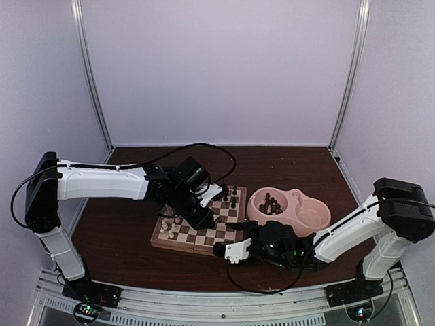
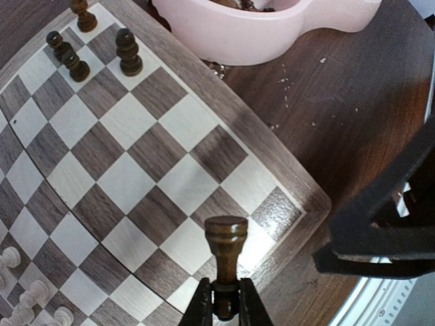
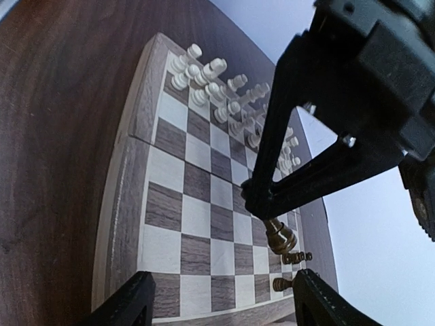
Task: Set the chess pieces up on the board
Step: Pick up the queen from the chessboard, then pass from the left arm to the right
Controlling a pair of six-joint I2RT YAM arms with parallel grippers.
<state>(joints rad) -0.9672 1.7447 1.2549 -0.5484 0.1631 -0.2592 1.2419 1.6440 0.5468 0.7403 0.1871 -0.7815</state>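
- Top external: the board (image 1: pixel 204 239) lies on the bench (image 1: pixel 115 238), just left of the pink double bowl (image 1: pixel 319 219). Cream pieces (image 1: pixel 168 226) crowd its left edge, and a few dark pieces (image 1: pixel 232 197) stand at its upper right corner. Loose dark pieces (image 1: pixel 270 202) are heaped in the bowl's left well.
- Same view: the left arm (image 1: pixel 102 182) reaches in from the left, its end over the board's middle. The right arm (image 1: pixel 346 234) comes from the right, its end low at the board's lower right edge. Both grips are too small to read here.
- Left wrist: the left jaws, at bottom centre, are closed tight on the near end of the held dark piece (image 2: pixel 225 248), which sits over the board's (image 2: pixel 136 170) lower right corner. Contact with the square cannot be told. Dark pieces (image 2: pixel 128 53) stand upper left, cream pieces (image 2: pixel 27 299) lower left, and the bowl (image 2: pixel 238 37) is at the top.
- Right wrist: the right jaws are spread wide at the frame's bottom, with nothing between them; one of the fingers (image 3: pixel 132 302) shows lower left. The board (image 3: pixel 197 204) runs up the frame with cream pieces (image 3: pixel 217 88) at the top. The left arm's black fingers (image 3: pixel 319 178) cross from upper right with the held dark piece (image 3: pixel 280 236) at their tip. Two dark pieces (image 3: pixel 293 258) lie just below it.
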